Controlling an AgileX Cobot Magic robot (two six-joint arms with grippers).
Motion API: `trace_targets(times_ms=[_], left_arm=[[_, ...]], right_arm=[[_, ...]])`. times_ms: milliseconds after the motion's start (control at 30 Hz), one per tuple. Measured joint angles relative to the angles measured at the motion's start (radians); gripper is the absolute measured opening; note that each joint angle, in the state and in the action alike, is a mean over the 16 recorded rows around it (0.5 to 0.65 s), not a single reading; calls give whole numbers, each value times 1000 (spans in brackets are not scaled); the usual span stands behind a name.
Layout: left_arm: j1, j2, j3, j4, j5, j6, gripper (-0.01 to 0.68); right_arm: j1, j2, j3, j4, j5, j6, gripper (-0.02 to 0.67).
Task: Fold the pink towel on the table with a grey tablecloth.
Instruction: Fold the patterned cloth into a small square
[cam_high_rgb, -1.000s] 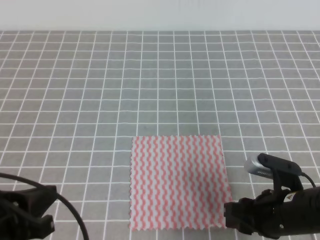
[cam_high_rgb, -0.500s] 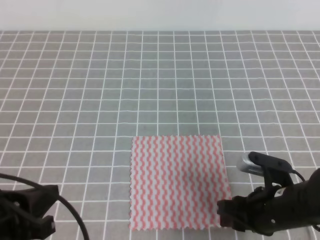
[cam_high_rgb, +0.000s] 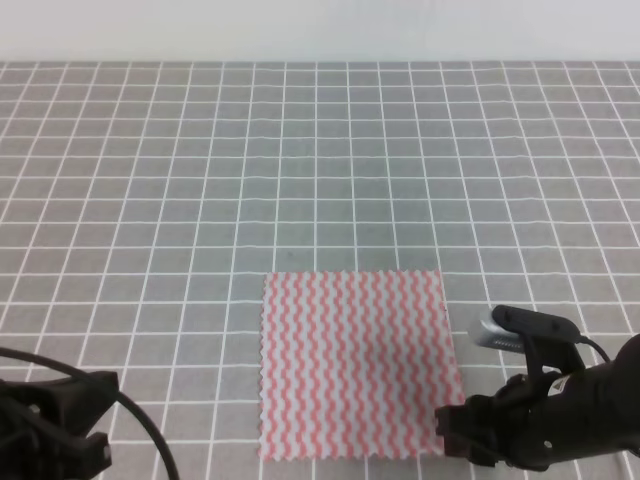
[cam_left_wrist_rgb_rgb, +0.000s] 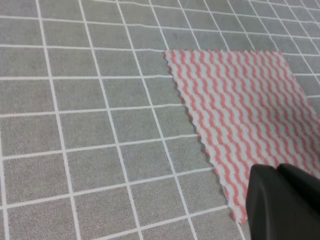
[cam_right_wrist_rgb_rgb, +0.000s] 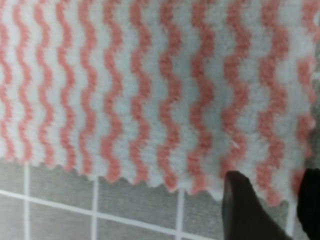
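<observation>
1. Left claw (cam_high_rgb: 60, 425) sits low at the near-left edge of the bench (cam_high_rgb: 150, 200); whether it is open or closed cannot be told.
2. Pink towel (cam_high_rgb: 355, 365) lies flat, near-centre, with bare grid all around it.
3. Right claw (cam_right_wrist_rgb_rgb: 270, 200), fingers parted, hovers at the towel's near-right corner.

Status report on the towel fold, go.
Right tool open at near right corner of pink towel. Left tool back, state unclear. Towel flat, unfolded on grey tablecloth. No obstruction seen.

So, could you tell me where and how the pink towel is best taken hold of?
Probably at its near right corner: the pink towel lies flat and unfolded, so only its thin serrated edges offer a pinch. The right gripper is already at that corner, fingers apart; come in low from the near side.
</observation>
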Motion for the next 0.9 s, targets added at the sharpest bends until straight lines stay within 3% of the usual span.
trace_targets(times_ms=[333, 900], left_arm=[[0, 0, 0, 1, 0, 2, -2], [0, 0, 0, 1, 0, 2, -2]], right_arm=[[-1, 23, -2, -14, 6, 1, 210], [-1, 25, -15, -8, 33, 4, -11]])
